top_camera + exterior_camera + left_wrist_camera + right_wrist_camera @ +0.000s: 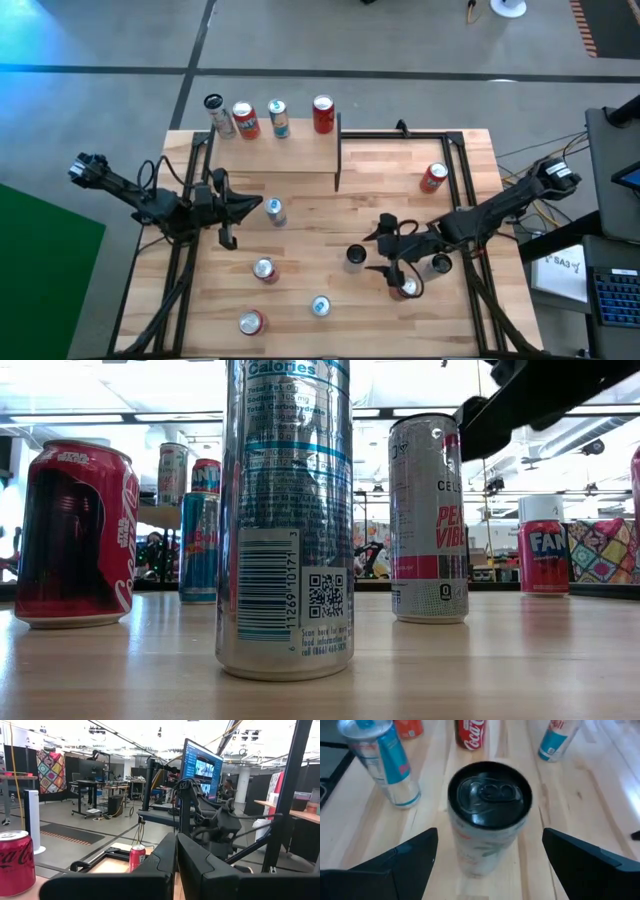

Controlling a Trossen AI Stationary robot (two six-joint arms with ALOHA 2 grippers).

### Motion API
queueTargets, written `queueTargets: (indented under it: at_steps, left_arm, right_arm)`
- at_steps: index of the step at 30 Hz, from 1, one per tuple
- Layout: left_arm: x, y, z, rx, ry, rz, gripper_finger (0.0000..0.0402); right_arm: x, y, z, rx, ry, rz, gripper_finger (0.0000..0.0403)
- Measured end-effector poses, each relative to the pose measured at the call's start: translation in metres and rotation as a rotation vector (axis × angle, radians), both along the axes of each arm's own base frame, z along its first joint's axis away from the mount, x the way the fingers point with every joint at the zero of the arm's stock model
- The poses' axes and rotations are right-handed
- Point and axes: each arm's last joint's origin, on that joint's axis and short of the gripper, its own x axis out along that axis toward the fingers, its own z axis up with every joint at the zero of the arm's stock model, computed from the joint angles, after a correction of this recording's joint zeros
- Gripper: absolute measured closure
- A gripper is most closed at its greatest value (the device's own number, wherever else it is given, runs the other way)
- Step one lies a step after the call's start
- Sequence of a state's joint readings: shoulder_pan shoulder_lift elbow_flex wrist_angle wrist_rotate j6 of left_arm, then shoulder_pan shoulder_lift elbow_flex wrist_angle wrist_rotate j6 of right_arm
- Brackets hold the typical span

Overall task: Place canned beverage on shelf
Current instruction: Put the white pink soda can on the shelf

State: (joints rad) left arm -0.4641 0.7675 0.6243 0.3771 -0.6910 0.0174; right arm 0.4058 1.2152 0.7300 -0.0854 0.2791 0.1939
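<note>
High view: my right gripper (392, 251) is out over the surface (300, 235), at about four o'clock from centre, fingers spread wide, and the black-topped can (356, 258) I'm after stands just beside it toward nine o'clock. The shelf (290, 152) sits up at about eleven o'clock with four cans in a row along its far edge. My left gripper (226, 208) waits at about nine o'clock, fingers pressed together, holding nothing.

Low view: a tall silver can (286, 520) fills the middle and a red Star Wars cola can (76, 535) stands toward nine o'clock. Only my right gripper shows here.

Left wrist view: closed fingers at the bottom, a red Coca-Cola can (16, 862) close by, another red can (137, 857) farther off.

Right wrist view: the black-topped can (489, 815) stands upright, centred between my two open fingers (405, 857), untouched.

I'd call this the approach, not yet the grasp. Next I need to drop lower around the can's body, close evenly, lift straight up, then carry it to a bare patch of the shelf without knocking its neighbours.
</note>
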Motion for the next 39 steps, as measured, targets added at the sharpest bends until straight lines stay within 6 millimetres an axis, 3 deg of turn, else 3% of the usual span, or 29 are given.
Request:
queueTargets:
  at_steps: [16, 20, 26, 29, 34, 39]
  left_arm:
    - [0.006, -0.003, -0.004, 0.013, 0.026, 0.000, 0.0402]
    - [0.006, -0.003, -0.005, 0.013, 0.027, 0.001, 0.0402]
    - [0.006, -0.003, -0.004, 0.013, 0.027, 0.001, 0.0402]
    - [0.007, -0.004, -0.005, 0.016, 0.032, 0.001, 0.0402]
    - [0.012, -0.006, -0.009, 0.019, 0.052, 0.000, 0.0401]
    - [0.019, -0.010, -0.015, 0.032, 0.083, -0.001, 0.0385]
  right_arm:
    - [0.036, 0.001, -0.028, 0.014, -0.065, 0.052, 0.0059]
    - [0.037, -0.002, -0.028, 0.009, -0.067, 0.043, 0.0085]
    - [0.036, -0.002, -0.026, 0.015, -0.073, 0.044, 0.0161]
    - [0.036, -0.002, -0.024, 0.022, -0.076, 0.037, 0.0164]
    - [0.032, -0.007, -0.006, 0.046, -0.104, 0.018, 0.0164]
    - [0.033, -0.017, 0.036, 0.012, -0.167, 0.005, 0.0164]
